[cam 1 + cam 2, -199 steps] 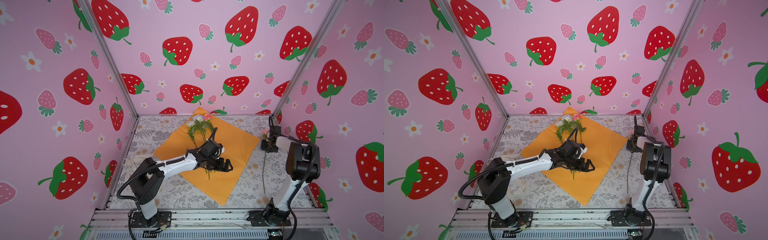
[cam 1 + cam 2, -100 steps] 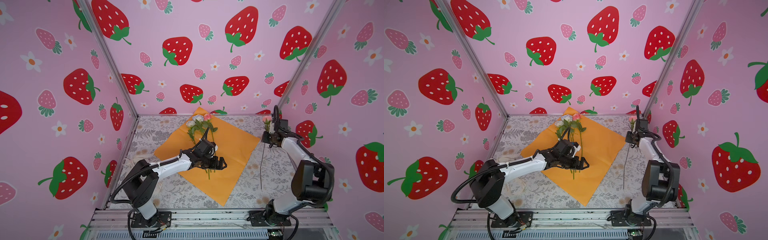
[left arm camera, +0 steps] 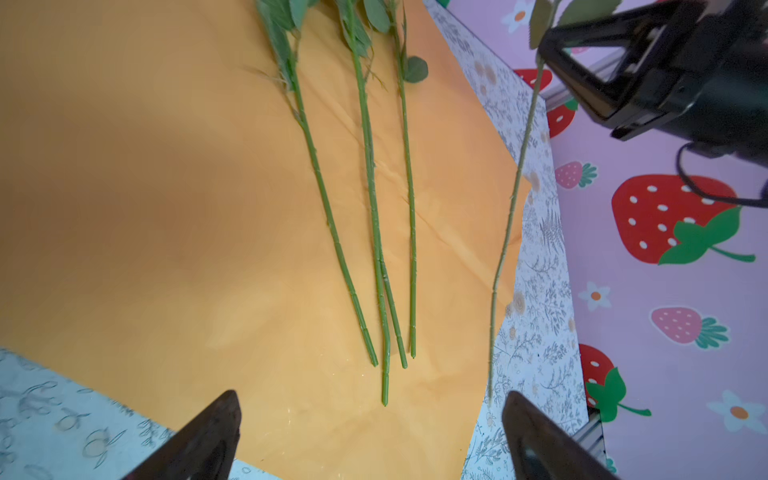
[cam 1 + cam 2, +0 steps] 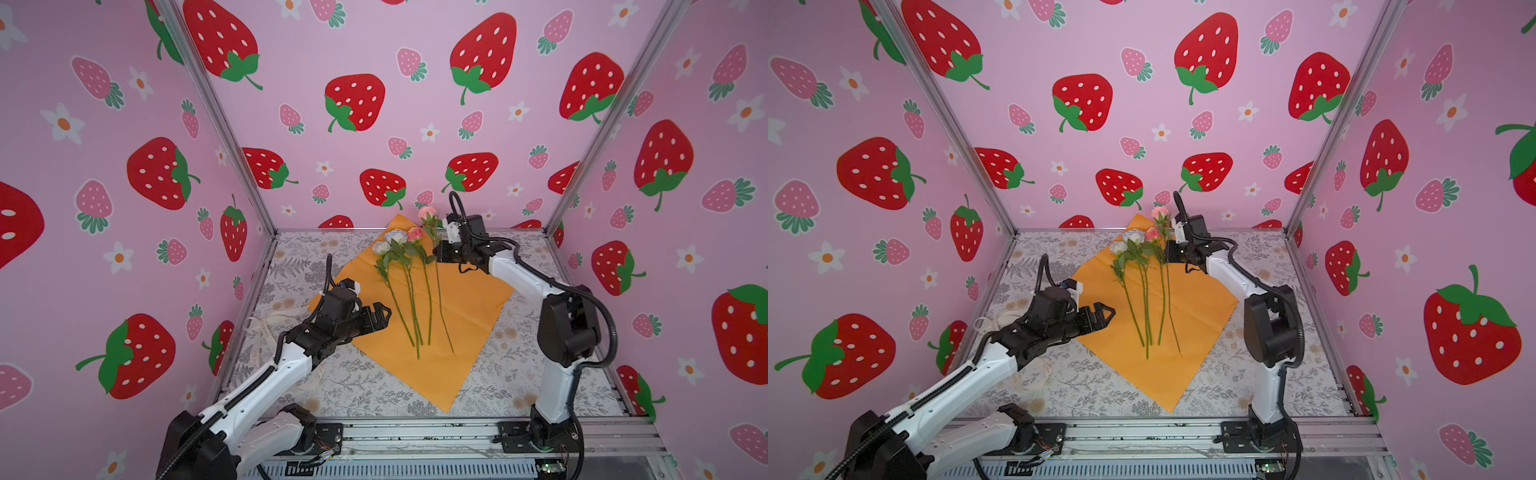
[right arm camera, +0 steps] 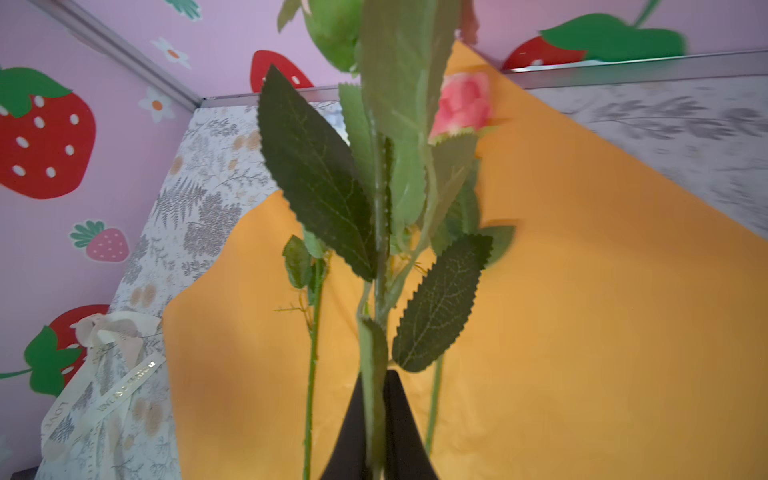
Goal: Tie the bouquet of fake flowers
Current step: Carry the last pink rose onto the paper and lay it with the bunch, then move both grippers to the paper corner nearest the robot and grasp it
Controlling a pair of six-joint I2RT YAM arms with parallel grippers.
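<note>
The bouquet of fake flowers lies loose: several white and pink roses (image 4: 400, 249) (image 4: 1136, 249) on the orange wrapping paper (image 4: 469, 299) (image 4: 1200, 303), their stems (image 3: 370, 199) side by side. My right gripper (image 4: 438, 251) (image 4: 1170, 253) (image 5: 376, 376) is shut on one more pink rose (image 4: 427, 212) (image 4: 1159, 212) just below its leaves (image 5: 316, 174). It holds that rose above the paper's far side, and the stem (image 3: 513, 199) slants down towards the paper. My left gripper (image 4: 380, 316) (image 4: 1104, 313) (image 3: 370, 397) stands open and empty at the paper's left edge, short of the stem ends.
A cream ribbon (image 4: 270, 320) (image 4: 1000, 322) (image 5: 104, 374) lies bunched on the floral floor by the left wall, behind my left arm. Pink strawberry walls with metal frame posts (image 4: 582, 166) close in three sides. A rail (image 4: 415, 432) runs along the front.
My right arm has swung from the right wall over the paper, carrying the pink rose. My left gripper has drawn back leftwards off the stems, still open.
</note>
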